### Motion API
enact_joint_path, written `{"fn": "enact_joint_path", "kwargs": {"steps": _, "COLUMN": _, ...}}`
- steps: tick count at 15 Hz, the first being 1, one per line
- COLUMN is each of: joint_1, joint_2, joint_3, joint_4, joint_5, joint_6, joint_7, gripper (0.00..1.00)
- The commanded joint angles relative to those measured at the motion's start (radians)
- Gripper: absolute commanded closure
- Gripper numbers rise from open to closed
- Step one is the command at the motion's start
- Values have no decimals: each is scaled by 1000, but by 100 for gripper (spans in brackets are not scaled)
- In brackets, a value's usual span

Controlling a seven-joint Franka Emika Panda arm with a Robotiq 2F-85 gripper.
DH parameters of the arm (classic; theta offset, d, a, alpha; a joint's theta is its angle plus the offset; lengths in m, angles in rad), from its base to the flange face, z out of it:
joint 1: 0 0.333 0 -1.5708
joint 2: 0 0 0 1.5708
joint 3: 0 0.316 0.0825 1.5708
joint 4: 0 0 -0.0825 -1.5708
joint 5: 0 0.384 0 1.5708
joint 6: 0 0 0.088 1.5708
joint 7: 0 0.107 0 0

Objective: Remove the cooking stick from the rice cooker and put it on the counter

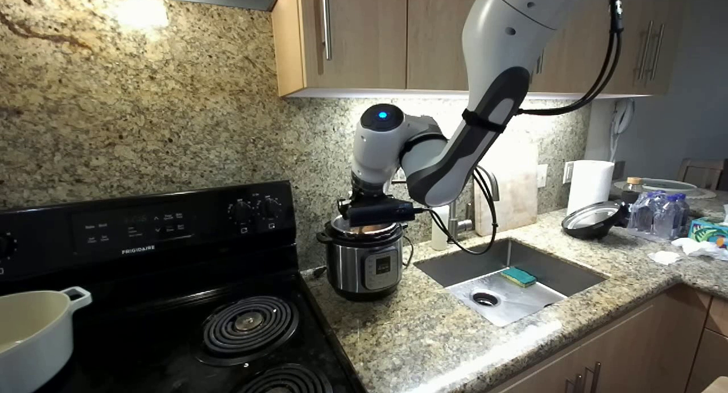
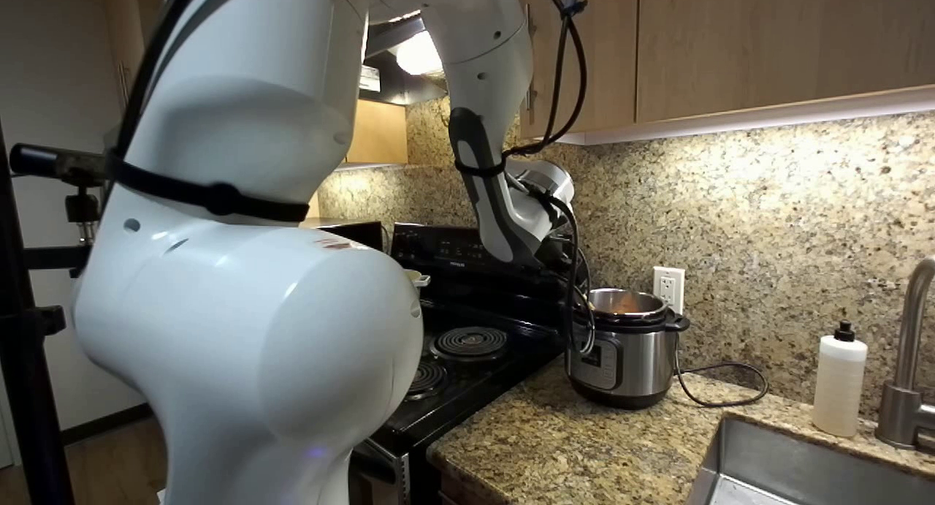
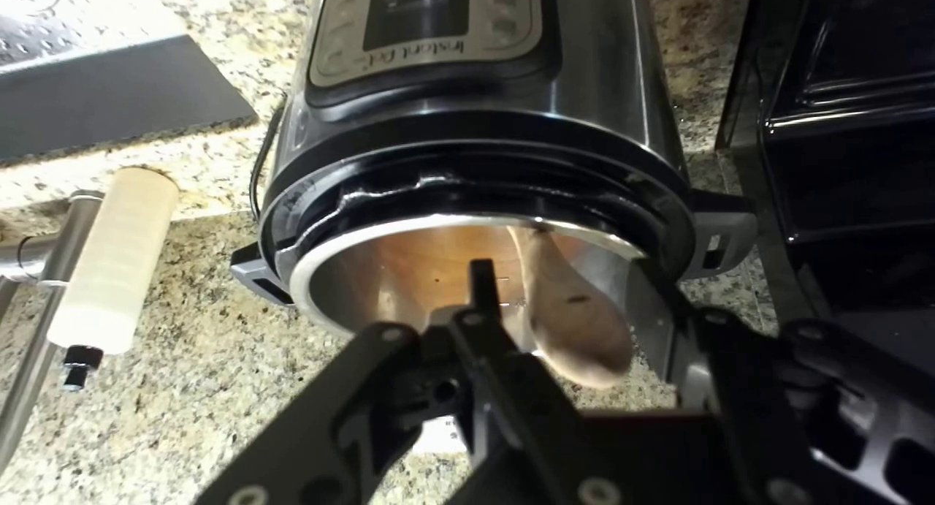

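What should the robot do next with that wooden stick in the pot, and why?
Probably gently close the tool: in the wrist view it stands open, the broad end of the cooking stick shows between its fingers, and the narrow end dips into the rice cooker.

Shiny metal and plastic clad the rice cooker [image 1: 364, 263]; the cooking stick [image 3: 573, 311] shows smooth, matt wood; glossy granite forms the table [image 1: 398, 330]; the tool [image 3: 564, 275] wears a largely matt finish.

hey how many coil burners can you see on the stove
2 in both exterior views: a back burner and a partly visible front burner, both toward the counter. More may be hidden by the white pot.
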Motion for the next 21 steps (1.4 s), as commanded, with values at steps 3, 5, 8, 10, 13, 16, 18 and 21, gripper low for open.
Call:
{"fn": "enact_joint_path", "kwargs": {"steps": 3, "joint_1": 0, "joint_2": -5, "joint_3": 11, "joint_4": 4, "joint_5": 34, "joint_6": -29, "joint_7": -45, "gripper": 92}}
{"fn": "enact_joint_path", "kwargs": {"steps": 5, "joint_1": 0, "joint_2": -7, "joint_3": 14, "joint_4": 3, "joint_5": 35, "joint_6": -35, "joint_7": -45, "gripper": 93}}
{"fn": "enact_joint_path", "kwargs": {"steps": 8, "joint_1": -1, "joint_2": -12, "joint_3": 16, "joint_4": -2, "joint_5": 37, "joint_6": -35, "joint_7": -46, "gripper": 93}}
{"fn": "enact_joint_path", "kwargs": {"steps": 10, "joint_1": 1, "joint_2": -20, "joint_3": 13, "joint_4": -3, "joint_5": 24, "joint_6": -34, "joint_7": -29, "gripper": 93}}
{"fn": "enact_joint_path", "kwargs": {"steps": 13, "joint_1": 7, "joint_2": -38, "joint_3": 15, "joint_4": -12, "joint_5": 20, "joint_6": -55, "joint_7": -28, "gripper": 93}}
{"fn": "enact_joint_path", "kwargs": {"steps": 16, "joint_1": 10, "joint_2": -64, "joint_3": 23, "joint_4": -32, "joint_5": 18, "joint_6": -58, "joint_7": -37, "gripper": 93}}
{"fn": "enact_joint_path", "kwargs": {"steps": 18, "joint_1": 9, "joint_2": -88, "joint_3": 28, "joint_4": -47, "joint_5": 13, "joint_6": -54, "joint_7": -38, "gripper": 93}}
{"fn": "enact_joint_path", "kwargs": {"steps": 21, "joint_1": 10, "joint_2": -123, "joint_3": 34, "joint_4": -75, "joint_5": 9, "joint_6": -54, "joint_7": -34, "gripper": 93}}
